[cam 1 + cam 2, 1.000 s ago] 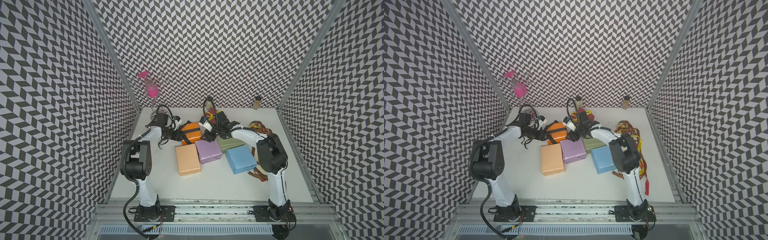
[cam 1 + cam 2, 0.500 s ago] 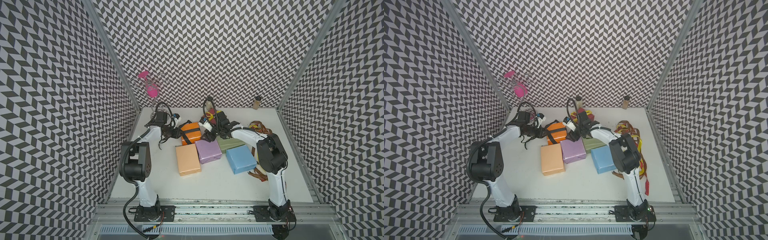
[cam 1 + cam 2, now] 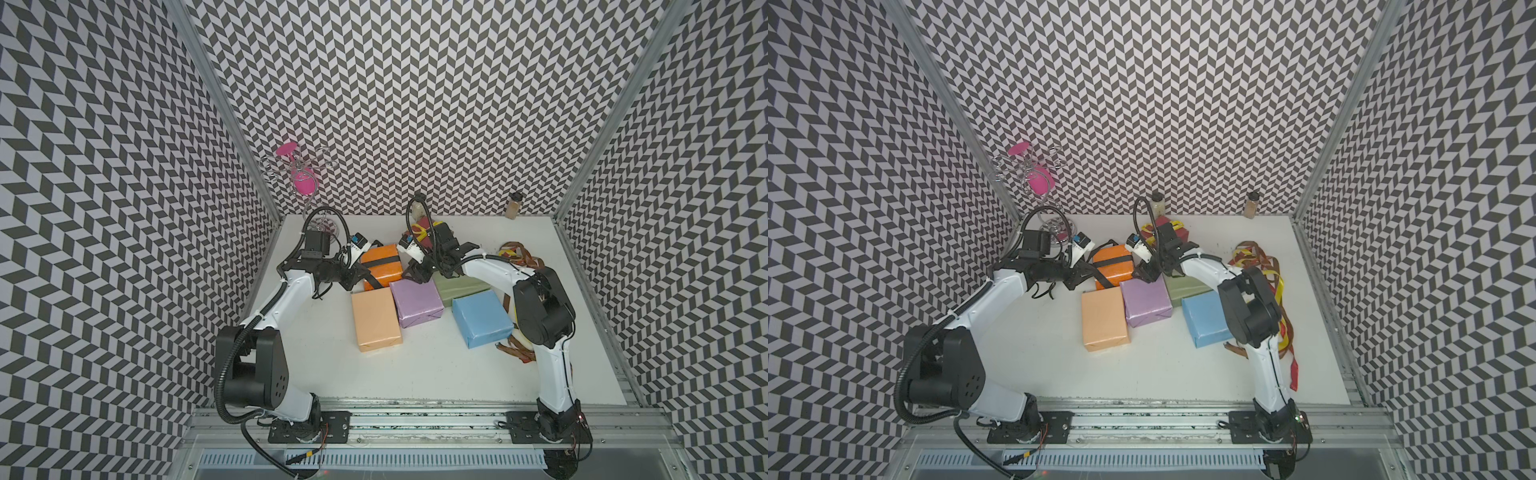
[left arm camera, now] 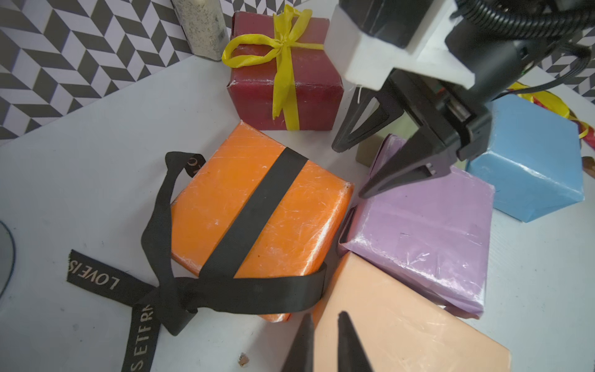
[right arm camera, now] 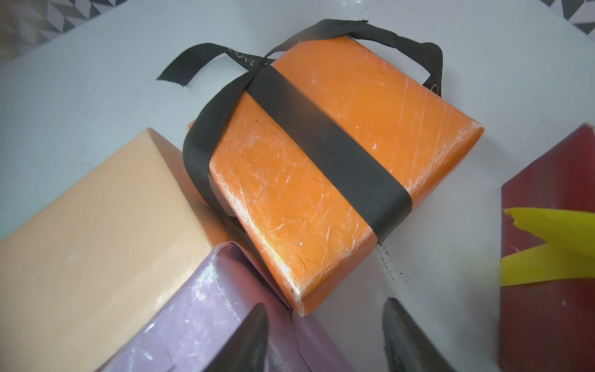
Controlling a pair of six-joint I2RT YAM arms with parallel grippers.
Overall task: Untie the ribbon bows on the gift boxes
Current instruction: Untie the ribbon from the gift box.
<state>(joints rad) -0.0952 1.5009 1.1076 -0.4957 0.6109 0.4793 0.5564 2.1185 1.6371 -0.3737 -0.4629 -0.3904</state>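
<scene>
Left gripper (image 4: 324, 335): jaws narrowly apart, nothing between, hovering at edge of peach paper-wrapped box (image 4: 402, 331), near knot of black lettered ribbon (image 4: 267, 199). Ribbon slack, knot off to side, band across orange wrapped box (image 4: 209, 199), tails on white tabletop (image 4: 96, 161). Right gripper (image 4: 357, 167): spread, empty, one fingertip at corner of lilac wrapped box (image 4: 418, 225). Dark red box (image 4: 309, 96) beside orange one, yellow ribbon bow (image 4: 285, 77) tied.

I see bright, even, diffuse light from overhead; shadows around the orange box (image 4: 257, 206) are soft and faint. Its wrap carries white glare streaks. In the right wrist view, things nearer the lens than that box blur.
</scene>
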